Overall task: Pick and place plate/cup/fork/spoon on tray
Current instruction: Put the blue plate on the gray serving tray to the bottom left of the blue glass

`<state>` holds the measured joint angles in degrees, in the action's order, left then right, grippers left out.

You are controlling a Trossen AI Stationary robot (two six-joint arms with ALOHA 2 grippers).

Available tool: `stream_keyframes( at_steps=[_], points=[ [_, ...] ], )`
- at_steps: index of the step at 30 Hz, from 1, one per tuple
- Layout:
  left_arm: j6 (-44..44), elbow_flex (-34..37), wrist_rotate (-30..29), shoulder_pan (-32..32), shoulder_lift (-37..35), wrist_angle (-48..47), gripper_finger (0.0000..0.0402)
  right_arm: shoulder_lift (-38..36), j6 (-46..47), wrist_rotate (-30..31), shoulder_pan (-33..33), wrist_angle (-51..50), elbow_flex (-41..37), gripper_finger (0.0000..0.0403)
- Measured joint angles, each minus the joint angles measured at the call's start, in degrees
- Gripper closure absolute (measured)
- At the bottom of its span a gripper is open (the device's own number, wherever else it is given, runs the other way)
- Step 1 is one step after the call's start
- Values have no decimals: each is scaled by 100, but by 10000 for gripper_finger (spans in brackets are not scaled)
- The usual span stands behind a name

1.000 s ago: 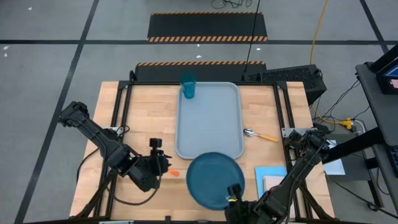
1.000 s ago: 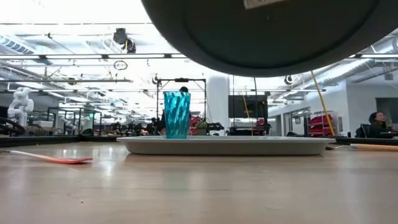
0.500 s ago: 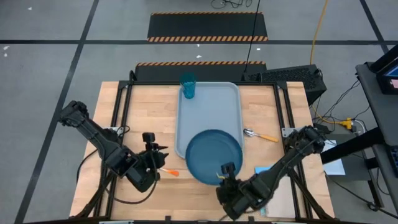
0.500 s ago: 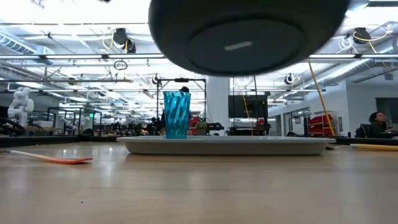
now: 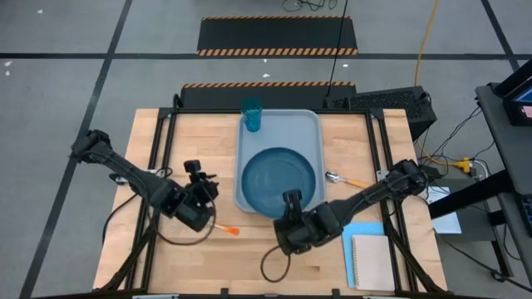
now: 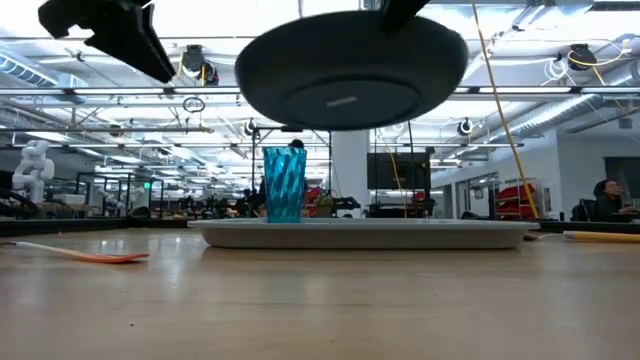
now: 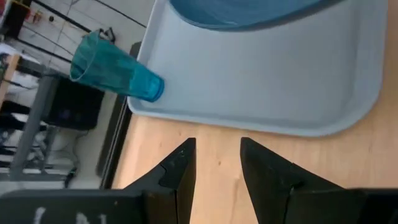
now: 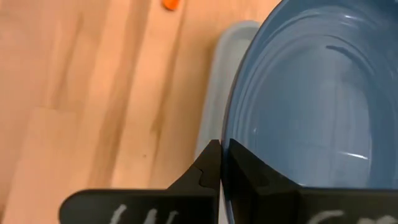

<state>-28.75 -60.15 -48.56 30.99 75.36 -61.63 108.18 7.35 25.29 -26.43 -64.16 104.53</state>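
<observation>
The dark blue plate (image 5: 278, 181) hangs above the light grey-blue tray (image 5: 312, 124), with my right gripper (image 5: 291, 201) shut on its near rim. The teal cup (image 5: 251, 115) stands upright in the tray's far left corner. The spoon (image 5: 345, 180) lies flat on the table just right of the tray. The orange-handled fork (image 5: 229, 228) lies left of the tray, its head hidden under my left arm. My left gripper (image 5: 197, 173) hovers open left of the tray, nothing between its fingers (image 7: 180, 168). My right gripper pinches the plate's near rim (image 8: 231, 134) between its two fingers, slanting down from the table's near side. The plate is lifted clear of the tray (image 6: 360, 232) and hangs roughly level, its hollow side up.
A beige notebook (image 5: 371, 262) on a light blue paper sheet (image 5: 359, 228) lies at the near right corner. A black box (image 5: 386, 104) sits beyond the far right edge. Bare wood (image 5: 183, 133) shows on the table's left half.
My right gripper has carried the plate from above the table's near edge toward the far edge, so it now hangs over the tray. My left gripper has moved toward the far edge and down, uncovering more of the fork's handle.
</observation>
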Motion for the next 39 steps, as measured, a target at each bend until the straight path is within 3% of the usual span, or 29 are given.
stream_keyframes(
  at_steps=[6, 13, 28, 39],
  points=[
    [1260, 919, 68, -79, -1144, 1621, 273, 0, -228, -1, 352, 22, -2, 403],
    [2667, 1569, 808, -499, -2008, 3172, 273, 0, -214, -1, 804, 48, -2, 403],
    [2547, 1605, 839, -884, -2090, 3145, 273, 6, -471, -15, 1499, 1014, -1133, 403],
    [2522, 1605, 843, -884, -2088, 3145, 273, 4, -718, -498, 2005, 2078, -2088, 403]
  ],
)
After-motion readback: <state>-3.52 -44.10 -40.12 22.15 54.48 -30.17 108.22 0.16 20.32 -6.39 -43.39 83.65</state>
